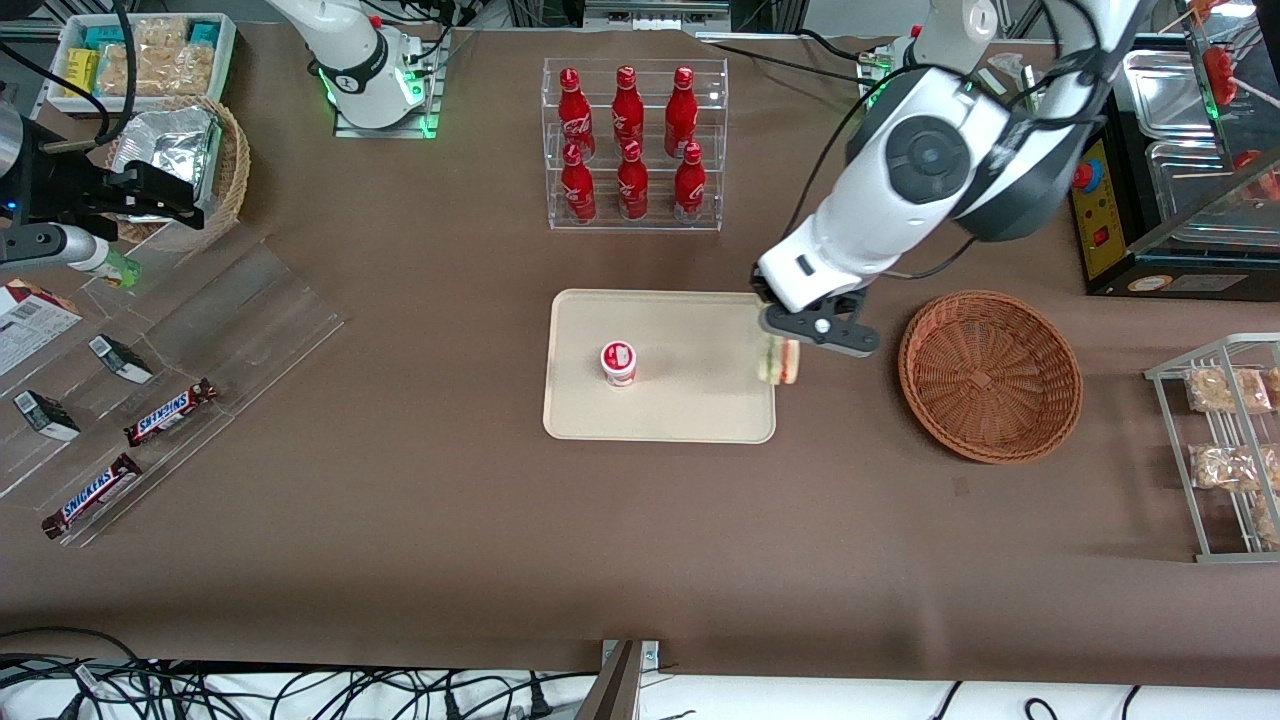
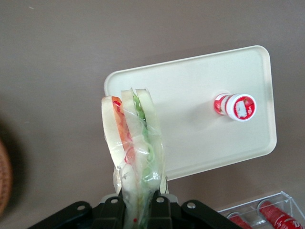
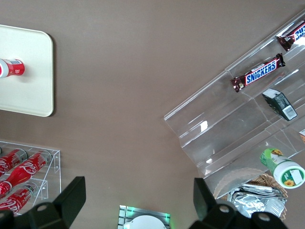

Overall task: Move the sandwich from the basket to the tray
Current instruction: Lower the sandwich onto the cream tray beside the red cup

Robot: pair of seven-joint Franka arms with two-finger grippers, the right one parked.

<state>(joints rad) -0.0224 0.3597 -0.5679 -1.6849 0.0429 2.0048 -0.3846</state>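
Sandwich (image 1: pixel 781 362) hangs clamped in your tool (image 1: pixel 786 352), held above the tray (image 1: pixel 690 415) edge that faces the basket (image 1: pixel 990 375). You can see its wrapped wedge (image 2: pixel 136 143) pinched between the fingers (image 2: pixel 159 202). A small cup (image 1: pixel 619 362) stands upright near the tray's middle.

Black claw (image 1: pixel 782 352) – sandwich (image 1: pixel 781 362) white, red, green; tray (image 1: pixel 660 415) cream; basket (image 1: pixel 990 375) reddish-brown weave.
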